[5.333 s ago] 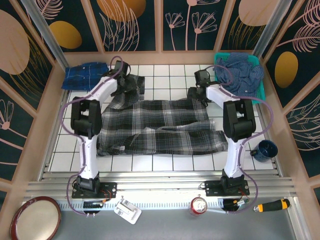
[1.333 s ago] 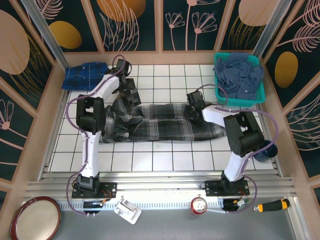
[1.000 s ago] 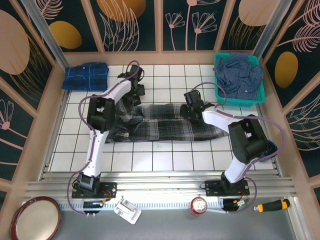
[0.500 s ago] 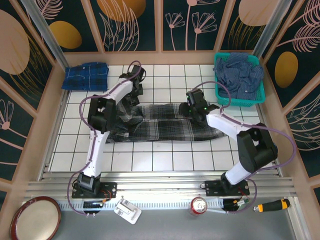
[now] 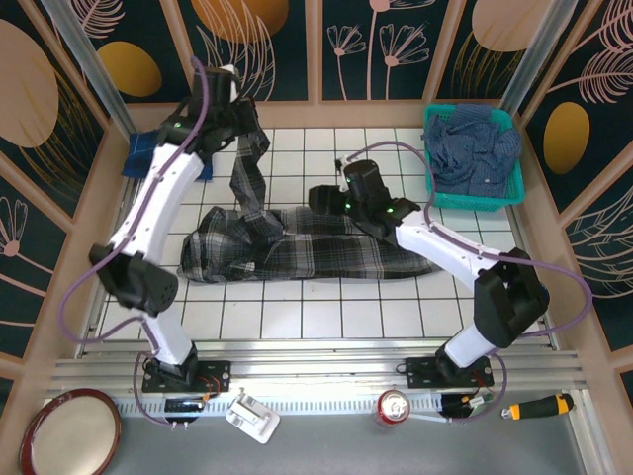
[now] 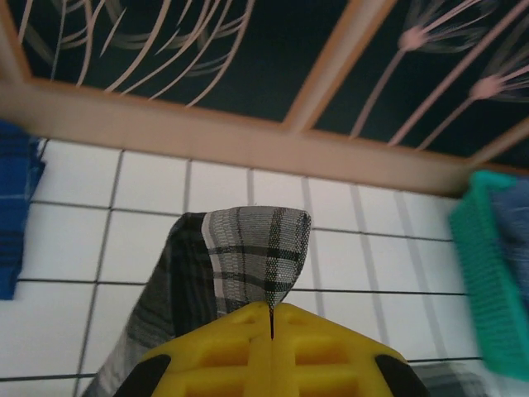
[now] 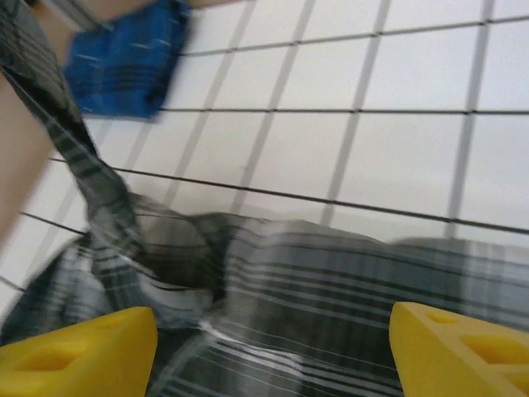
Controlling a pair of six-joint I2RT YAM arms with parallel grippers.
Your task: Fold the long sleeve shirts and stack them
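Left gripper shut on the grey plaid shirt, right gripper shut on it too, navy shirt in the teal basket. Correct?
No. The right gripper is open: the right wrist view shows its fingers wide apart over the grey plaid shirt, gripping nothing. The rest holds: left gripper shut on it, navy shirt in the teal basket.

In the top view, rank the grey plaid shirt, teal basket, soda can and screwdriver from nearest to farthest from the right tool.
1. Grey plaid shirt, mid-table, closest by far.
2. Teal basket, back right corner.
3. Soda can, near edge, centre-right.
4. Screwdriver, near right corner.
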